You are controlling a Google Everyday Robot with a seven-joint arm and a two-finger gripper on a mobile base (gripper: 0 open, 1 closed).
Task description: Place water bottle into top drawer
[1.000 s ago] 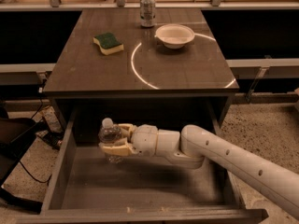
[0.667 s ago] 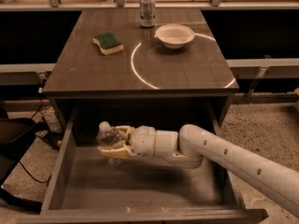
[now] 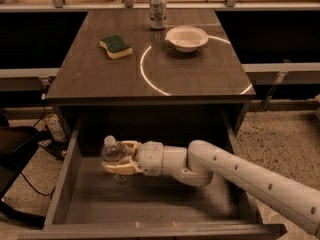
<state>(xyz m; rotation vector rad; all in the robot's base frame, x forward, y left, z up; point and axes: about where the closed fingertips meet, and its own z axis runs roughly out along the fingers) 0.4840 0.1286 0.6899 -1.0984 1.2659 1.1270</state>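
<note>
The top drawer (image 3: 150, 199) stands pulled out below the grey desk, its flat grey bottom bare. My gripper (image 3: 116, 156) reaches in from the right, inside the drawer's left half, and is shut on the water bottle (image 3: 113, 152). The bottle is clear with a white cap and stands roughly upright between the cream fingers (image 3: 121, 168), low over the drawer floor. Whether its base touches the floor is hidden by the lower finger.
On the desk top (image 3: 100, 79) lie a green and yellow sponge (image 3: 116, 46), a white bowl (image 3: 186, 37) and a silver can (image 3: 158, 11). The drawer's side walls (image 3: 62, 181) flank the arm. Cables and a dark object lie on the floor at the left.
The gripper with the bottle has shifted slightly left and a little lower inside the drawer. Nothing on the desk has moved.
</note>
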